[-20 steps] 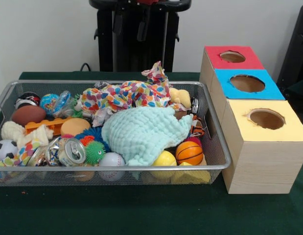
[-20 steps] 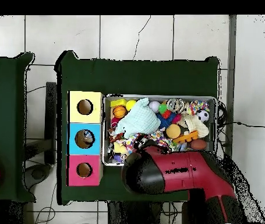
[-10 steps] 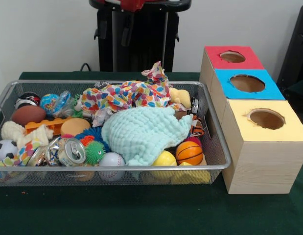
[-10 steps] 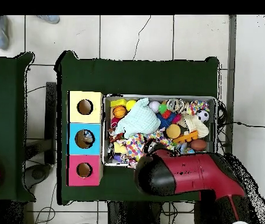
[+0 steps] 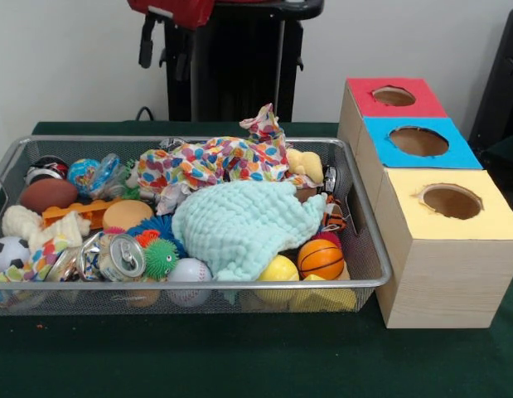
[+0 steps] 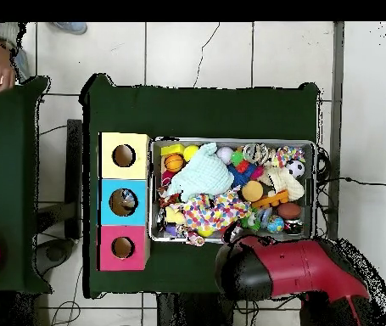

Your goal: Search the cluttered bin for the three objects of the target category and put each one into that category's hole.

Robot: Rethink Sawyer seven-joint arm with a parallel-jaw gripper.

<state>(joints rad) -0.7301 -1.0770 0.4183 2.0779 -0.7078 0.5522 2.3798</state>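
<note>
I see the wire basket (image 5: 368,249) crammed: a mint cloth (image 5: 239,225) lies across the middle, its long axis running from 8 to 2 o'clock, with a spotted cloth (image 5: 210,162) behind it at 12. A crushed can (image 5: 119,255) lies at 9, top facing me; I can't read its label. Balls peek from under the mint cloth. The gripper (image 5: 165,54) hangs at the top edge; its fingers stand wide open. Three boxes (image 5: 438,249) stand at 3.

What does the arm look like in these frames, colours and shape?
The arm is a bulky rounded shell, glossy red on top with a black end and black underside. In the front view only a red housing shows at the top edge, with dark parts hanging below it. No cables or markings can be made out on the arm.
</note>
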